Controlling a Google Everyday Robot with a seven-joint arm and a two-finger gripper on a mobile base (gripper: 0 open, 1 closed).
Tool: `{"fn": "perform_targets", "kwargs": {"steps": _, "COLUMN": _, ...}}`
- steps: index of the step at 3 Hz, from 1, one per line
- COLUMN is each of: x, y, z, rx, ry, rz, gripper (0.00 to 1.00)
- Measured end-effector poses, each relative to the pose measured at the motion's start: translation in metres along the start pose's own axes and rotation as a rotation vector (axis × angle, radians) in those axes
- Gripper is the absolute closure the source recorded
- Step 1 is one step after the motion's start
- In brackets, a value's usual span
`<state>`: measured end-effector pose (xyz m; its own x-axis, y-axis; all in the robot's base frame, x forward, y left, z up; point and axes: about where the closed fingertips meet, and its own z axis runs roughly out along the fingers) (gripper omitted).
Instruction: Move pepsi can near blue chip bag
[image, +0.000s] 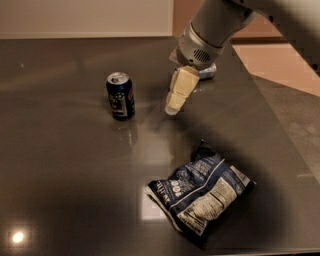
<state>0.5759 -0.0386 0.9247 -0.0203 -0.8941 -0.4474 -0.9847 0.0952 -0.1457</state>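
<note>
The pepsi can, dark blue with a silver top, stands upright on the dark table, left of centre. The blue chip bag, navy foil with white stripes and a white panel, lies flat at the lower right. My gripper, with cream-coloured fingers, hangs from the grey arm above the table, to the right of the can and apart from it, above and left of the bag. It holds nothing that I can see.
A slim silver-grey can lies on its side behind the arm, mostly hidden by it. The table's right edge runs diagonally at the right, with a lighter floor beyond.
</note>
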Motion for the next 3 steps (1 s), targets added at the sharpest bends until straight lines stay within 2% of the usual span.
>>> {"fn": "perform_targets", "kwargs": {"steps": 1, "x": -0.026, "y": -0.013, "z": 0.026, "rx": -0.035, "ry": -0.079, "rz": -0.024, "gripper": 0.00}}
{"fn": "perform_targets", "kwargs": {"steps": 3, "x": -0.067, "y": -0.024, "z": 0.061, "rx": -0.078, "ry": -0.165, "rz": -0.058, "gripper": 0.00}}
